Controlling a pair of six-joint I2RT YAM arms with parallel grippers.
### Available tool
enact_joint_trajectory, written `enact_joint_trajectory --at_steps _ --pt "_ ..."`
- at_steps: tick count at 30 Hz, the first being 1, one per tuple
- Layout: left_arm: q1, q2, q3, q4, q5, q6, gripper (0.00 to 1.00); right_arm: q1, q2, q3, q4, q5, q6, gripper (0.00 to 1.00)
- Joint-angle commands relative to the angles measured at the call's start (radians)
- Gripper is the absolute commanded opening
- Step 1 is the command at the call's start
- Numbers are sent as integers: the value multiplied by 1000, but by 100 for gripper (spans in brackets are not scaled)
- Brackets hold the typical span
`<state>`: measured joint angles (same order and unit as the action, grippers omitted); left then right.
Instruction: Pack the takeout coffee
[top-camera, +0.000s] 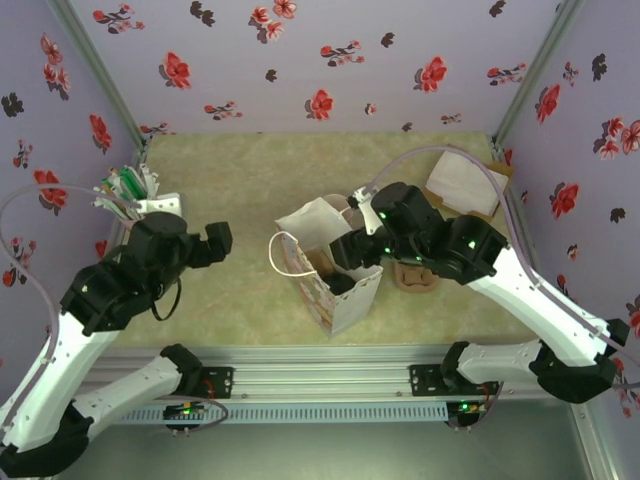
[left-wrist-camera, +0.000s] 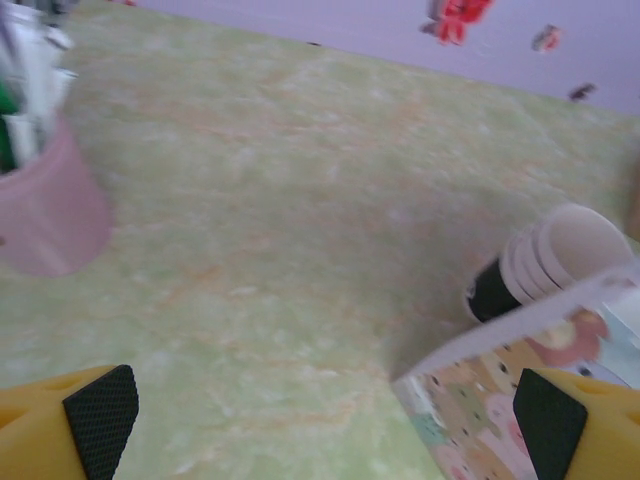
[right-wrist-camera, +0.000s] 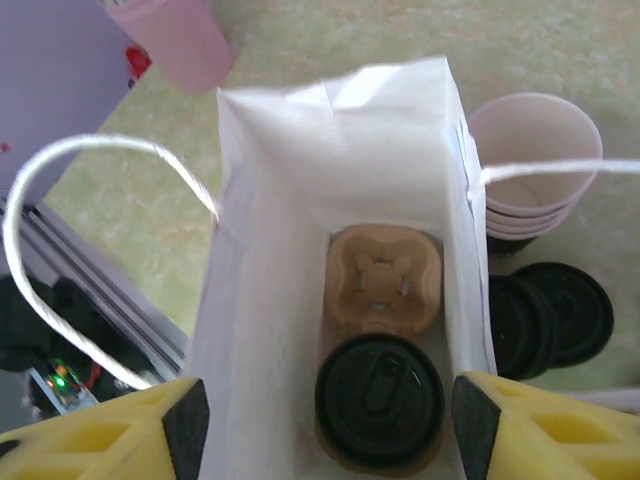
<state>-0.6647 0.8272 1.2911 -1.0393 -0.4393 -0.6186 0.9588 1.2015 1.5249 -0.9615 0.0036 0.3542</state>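
On the worktop (top-camera: 250, 170) stood the white bag (right-wrist-camera: 270, 230); from above, my right gripper (top-camera: 520, 270) covered part of its mouth. Inside, I saw only the lid of the takeout coffee (right-wrist-camera: 380, 395), sitting in a cardboard carrier (right-wrist-camera: 385, 280). The right hand (right-wrist-camera: 322, 425) hung released just above it, fingers (right-wrist-camera: 185, 430) wide on both sides, not touching. The left hand (left-wrist-camera: 320, 420) was released too.

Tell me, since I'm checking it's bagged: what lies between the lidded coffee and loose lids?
The bag's side wall beside the coffee, in the right wrist view.
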Motion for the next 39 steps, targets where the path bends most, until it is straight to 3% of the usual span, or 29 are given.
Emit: enact_joint_trajectory --at_steps 1,7,17,22,25,29,35,39 --pt "96 42 86 -114 -39 46 100 -14 43 91 15 -9 -23 71" --pt "304 165 198 -195 -30 108 99 -23 112 138 17 -37 -11 71" --pt "639 332 288 -144 -9 212 99 -27 102 83 46 -51 3 71" --pt "780 440 298 -83 122 252 94 -34 73 48 58 -50 6 71" --pt "828 510 309 -49 198 273 86 -38 60 32 62 -48 5 71" --pt "850 588 335 -32 204 306 76 -46 35 2 70 -48 4 71" --pt "895 655 371 -6 231 336 70 -68 9 -37 87 -62 -4 71" --pt "901 682 393 -12 239 339 55 -89 5 -56 103 -85 -7 71"
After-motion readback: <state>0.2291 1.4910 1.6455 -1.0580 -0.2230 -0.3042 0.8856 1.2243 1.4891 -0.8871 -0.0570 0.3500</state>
